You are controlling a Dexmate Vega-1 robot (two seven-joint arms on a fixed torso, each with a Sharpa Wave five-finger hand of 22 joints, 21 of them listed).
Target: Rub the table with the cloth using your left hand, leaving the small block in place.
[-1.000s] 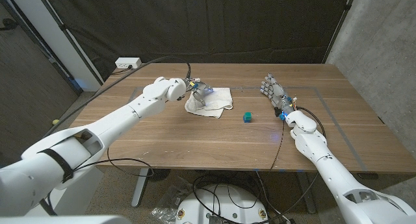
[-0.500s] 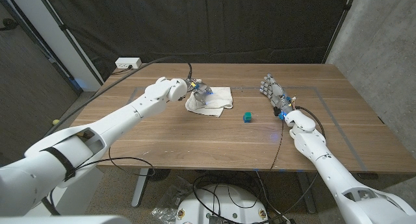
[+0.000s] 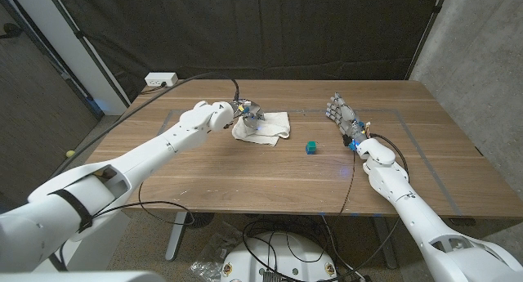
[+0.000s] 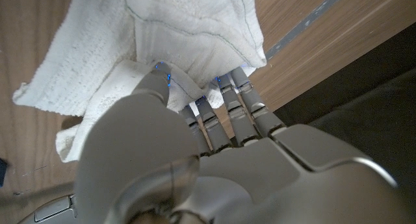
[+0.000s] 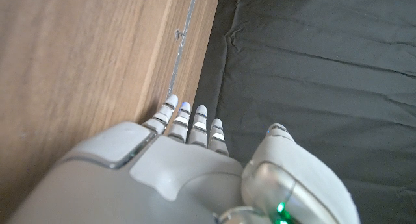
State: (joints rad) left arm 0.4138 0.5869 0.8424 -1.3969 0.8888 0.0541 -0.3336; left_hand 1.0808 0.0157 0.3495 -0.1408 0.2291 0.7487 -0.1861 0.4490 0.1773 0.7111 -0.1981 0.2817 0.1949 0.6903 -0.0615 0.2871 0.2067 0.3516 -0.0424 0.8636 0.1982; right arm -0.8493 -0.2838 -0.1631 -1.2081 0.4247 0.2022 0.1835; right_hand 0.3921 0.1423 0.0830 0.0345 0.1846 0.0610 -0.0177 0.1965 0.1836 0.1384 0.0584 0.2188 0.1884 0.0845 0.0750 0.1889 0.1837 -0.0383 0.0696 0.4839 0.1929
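A white cloth [image 3: 266,126] lies bunched on the table left of the middle, toward the far side. My left hand [image 3: 248,113] grips its left edge; in the left wrist view the fingers [image 4: 229,104] curl into the folds of the cloth [image 4: 188,29] with the thumb pressed on top. A small teal block [image 3: 311,147] stands on the wood a short way right of the cloth, apart from it. My right hand [image 3: 343,114] is held upright above the table at the right with fingers straight and nothing in it; its fingers [image 5: 188,123] reach over the wood.
The wooden table [image 3: 245,176] runs wide in front of the cloth and block. A white power strip [image 3: 161,79] sits past the far left corner with a black cable. Dark curtains hang behind.
My left hand has drawn the cloth a little toward the far side and bunched it tighter. The block and my right hand have stayed put.
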